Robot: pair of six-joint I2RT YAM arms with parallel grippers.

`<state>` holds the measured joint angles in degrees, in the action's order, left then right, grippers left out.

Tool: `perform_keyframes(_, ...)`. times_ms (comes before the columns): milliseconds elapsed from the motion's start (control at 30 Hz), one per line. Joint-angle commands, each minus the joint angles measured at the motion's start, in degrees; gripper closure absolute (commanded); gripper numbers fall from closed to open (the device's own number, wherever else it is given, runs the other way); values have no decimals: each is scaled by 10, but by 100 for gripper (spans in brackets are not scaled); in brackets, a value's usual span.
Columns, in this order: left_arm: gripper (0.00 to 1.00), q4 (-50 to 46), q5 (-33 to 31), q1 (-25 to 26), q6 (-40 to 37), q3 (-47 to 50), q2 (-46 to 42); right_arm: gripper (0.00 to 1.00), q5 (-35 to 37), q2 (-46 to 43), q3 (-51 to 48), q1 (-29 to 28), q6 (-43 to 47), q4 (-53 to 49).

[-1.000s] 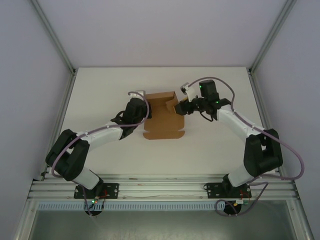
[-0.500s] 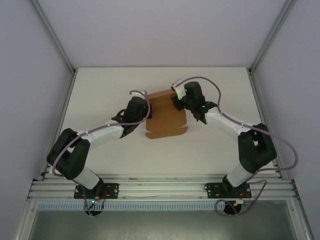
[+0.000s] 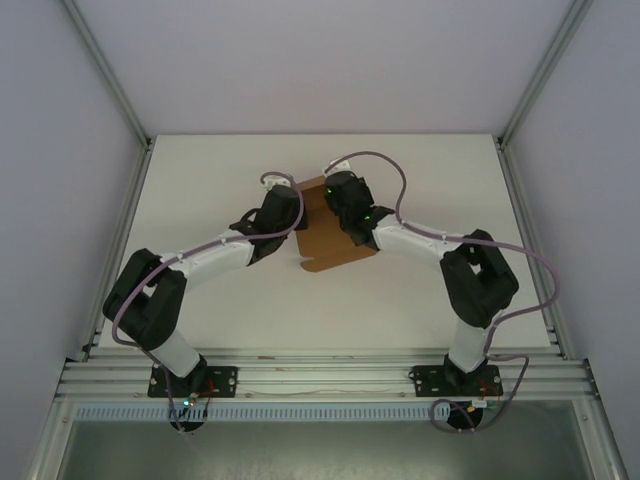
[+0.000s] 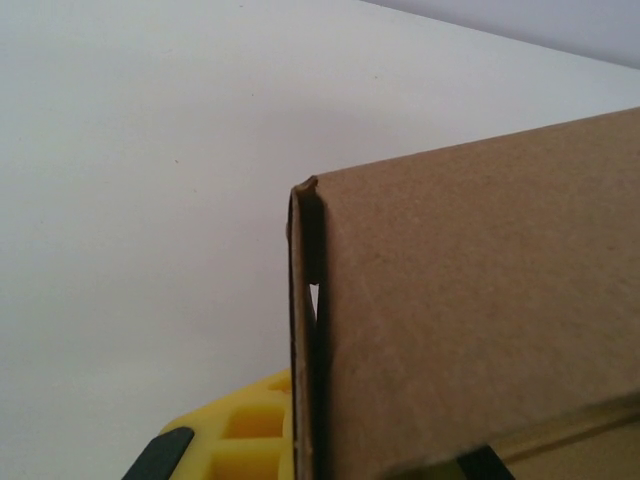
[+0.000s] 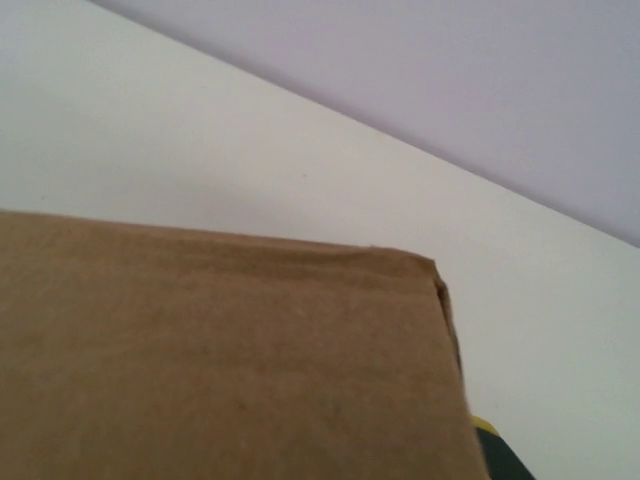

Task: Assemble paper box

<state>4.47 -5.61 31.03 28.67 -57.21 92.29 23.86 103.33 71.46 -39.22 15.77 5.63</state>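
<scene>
The right gripper [image 3: 335, 198] is swinging left across the box [image 3: 335, 250] at mid-table, probably folding a flap shut, while the left gripper [image 3: 295, 215] is bracing the box's left wall, its claw clenched on the cardboard; I cannot tell whether the right claw is clenched.

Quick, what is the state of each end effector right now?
Left end effector: at the box edge, pinching its wall.
Right end effector: on the box; grip cannot be told.

Left arm [image 3: 205, 262]: reaches to the paper box's [image 3: 335, 255] left edge.
Left gripper [image 3: 296, 213]: yellow finger [image 4: 245, 440] beside the box wall.
Right arm [image 3: 430, 243]: bent, reaching left.
Right gripper [image 3: 337, 200]: over the box's far side, jaws hidden.
</scene>
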Motion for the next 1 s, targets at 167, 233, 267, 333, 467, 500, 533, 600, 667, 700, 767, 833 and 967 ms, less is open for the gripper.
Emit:
perform_keyframes(167, 100, -15, -15, 9, 13, -22, -4, 90, 107, 19, -2, 22, -17, -35)
perform_keyframes(233, 100, -21, -17, 9, 9, -24, -4, 78, 83, 4, -12, 21, -20, -24)
perform_keyframes(267, 100, -22, -19, 9, 8, -24, -5, 76, 81, -3, -16, 22, -18, -19)
perform_keyframes(333, 100, -21, -23, 9, 5, -21, -7, 71, 73, -19, -27, 23, -17, -9)
perform_keyframes(467, 100, -28, -28, 9, 0, -16, -10, 63, 59, -33, -21, 27, -16, -51)
perform_keyframes(500, 100, -28, -28, 9, -1, -15, -11, 64, 66, -36, -22, 26, -18, -54)
perform_keyframes(533, 100, -29, -29, 9, -1, -14, -12, 73, 73, -38, -23, 27, -19, -57)
perform_keyframes(600, 100, -28, -30, 9, 0, -10, -15, 92, 96, -41, -23, 27, -22, -64)
perform_keyframes(667, 100, -26, -29, 9, 2, -8, -17, 99, 100, -42, -18, 27, -23, -78)
perform_keyframes(700, 100, -24, -26, 9, 2, -7, -18, 100, 105, -41, -18, 27, -28, -77)
perform_keyframes(767, 100, -21, -20, 9, 4, -9, -17, 100, 108, -37, -13, 27, -34, -84)
perform_keyframes(833, 100, -18, -18, 9, 4, -10, -15, 100, 111, -29, -9, 27, -34, -85)
perform_keyframes(967, 100, -24, -15, 10, 3, -18, -10, 100, 136, -17, -4, 26, -38, -76)
